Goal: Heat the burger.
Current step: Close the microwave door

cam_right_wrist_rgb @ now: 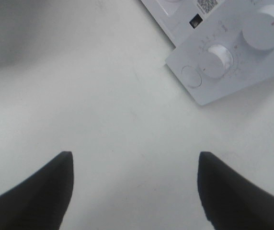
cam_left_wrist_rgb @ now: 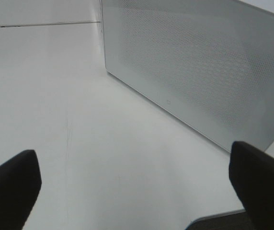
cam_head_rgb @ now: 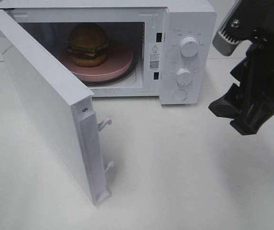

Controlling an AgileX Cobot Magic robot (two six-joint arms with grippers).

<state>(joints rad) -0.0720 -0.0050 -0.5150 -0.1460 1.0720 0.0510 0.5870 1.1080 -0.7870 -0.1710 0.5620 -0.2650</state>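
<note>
Sitting on a pink plate (cam_head_rgb: pixel 115 67) inside the open microwave (cam_head_rgb: pixel 189 19), the burger (cam_head_rgb: pixel 88 44) awaits heating. The left gripper (cam_left_wrist_rgb: pixel 132 151) faces the door (cam_head_rgb: pixel 41 110), the right gripper (cam_right_wrist_rgb: pixel 134 163) hangs near the dials (cam_head_rgb: pixel 188 47), and both are empty with fingers apart. A glancing push could slide the microwave instead of latching the door.

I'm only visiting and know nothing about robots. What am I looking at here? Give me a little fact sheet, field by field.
burger: on the pink plate, inside the microwave
door: swung wide open
controls: two dials, nothing touching them
left gripper: open, empty, facing the door's outer side
right gripper: open, empty, over the table by the controls
task state: burger loaded, door not yet closed
</note>
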